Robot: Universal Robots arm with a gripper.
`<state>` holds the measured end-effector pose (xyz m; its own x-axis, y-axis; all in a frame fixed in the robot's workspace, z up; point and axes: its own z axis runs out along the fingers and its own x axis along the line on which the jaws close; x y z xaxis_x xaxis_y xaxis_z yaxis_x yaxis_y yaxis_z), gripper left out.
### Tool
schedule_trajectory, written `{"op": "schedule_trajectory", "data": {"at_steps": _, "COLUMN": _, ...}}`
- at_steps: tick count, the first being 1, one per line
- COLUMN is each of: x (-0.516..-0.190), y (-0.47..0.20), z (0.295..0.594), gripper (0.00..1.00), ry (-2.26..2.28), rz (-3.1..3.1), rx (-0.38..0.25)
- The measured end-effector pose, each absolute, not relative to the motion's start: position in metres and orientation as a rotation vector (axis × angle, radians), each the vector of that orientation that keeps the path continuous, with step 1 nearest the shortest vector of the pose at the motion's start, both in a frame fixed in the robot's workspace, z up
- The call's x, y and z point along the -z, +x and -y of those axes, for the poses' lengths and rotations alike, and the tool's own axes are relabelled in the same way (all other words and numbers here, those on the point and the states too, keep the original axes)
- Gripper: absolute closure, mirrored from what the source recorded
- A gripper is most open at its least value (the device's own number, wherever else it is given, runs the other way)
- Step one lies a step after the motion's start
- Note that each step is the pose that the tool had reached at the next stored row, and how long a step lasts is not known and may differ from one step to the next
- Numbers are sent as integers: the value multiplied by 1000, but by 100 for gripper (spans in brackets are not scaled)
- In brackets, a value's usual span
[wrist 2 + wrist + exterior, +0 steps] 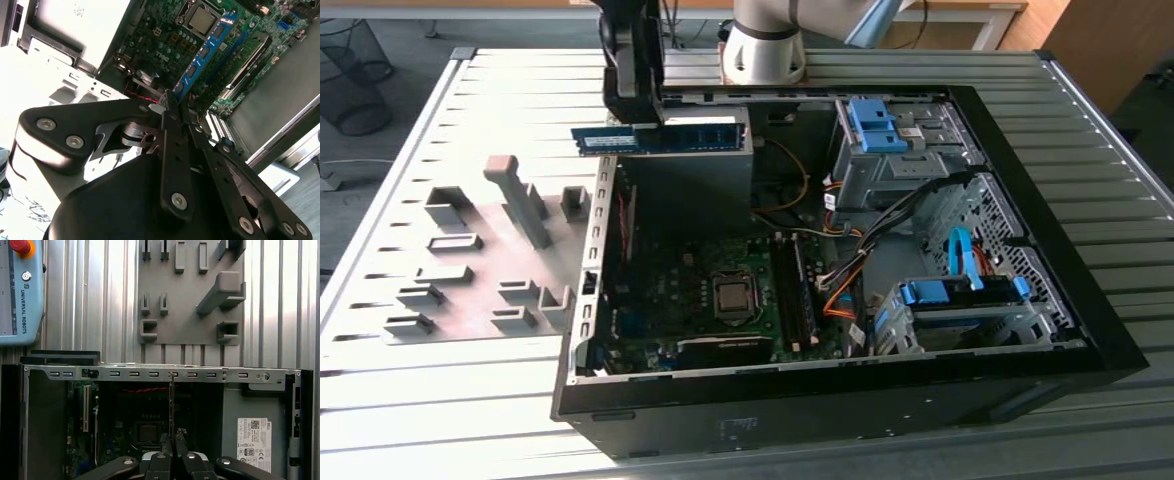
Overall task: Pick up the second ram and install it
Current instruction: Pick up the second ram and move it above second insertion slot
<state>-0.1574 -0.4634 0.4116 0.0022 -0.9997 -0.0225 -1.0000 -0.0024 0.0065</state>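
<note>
The second ram (670, 138) is a long blue-green stick with black chips and a white label. It hangs level above the back corner of the open computer case (1067, 330), on the exterior view's left. My gripper (638, 122) is shut on it near its middle, coming down from above. In the second wrist view the ram (205, 52) runs out from the gripper (172, 102) over the green motherboard (165, 35). In the first wrist view the ram (172, 400) shows edge-on between the fingertips (165, 441). The long black memory slots (790, 290) lie beside the processor socket (734, 295).
A grey plate with holder blocks (467, 270) lies on the slatted table at the exterior view's left of the case. Inside the case are a grey power supply (700, 185), blue-tabbed drive cages (881, 125), and orange and blue cables (847, 280). A teach pendant (20, 290) rests on the table.
</note>
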Motion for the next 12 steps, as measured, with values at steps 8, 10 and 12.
{"op": "schedule_trajectory", "data": {"at_steps": 8, "x": -412, "y": -150, "z": 463, "gripper": 86, "ry": -2216, "rz": -2211, "rx": -32}}
{"op": "schedule_trajectory", "data": {"at_steps": 10, "x": -412, "y": -148, "z": 463, "gripper": 86, "ry": -2216, "rz": -2211, "rx": -32}}
{"op": "schedule_trajectory", "data": {"at_steps": 12, "x": -412, "y": -147, "z": 463, "gripper": 86, "ry": -2216, "rz": -2211, "rx": -32}}
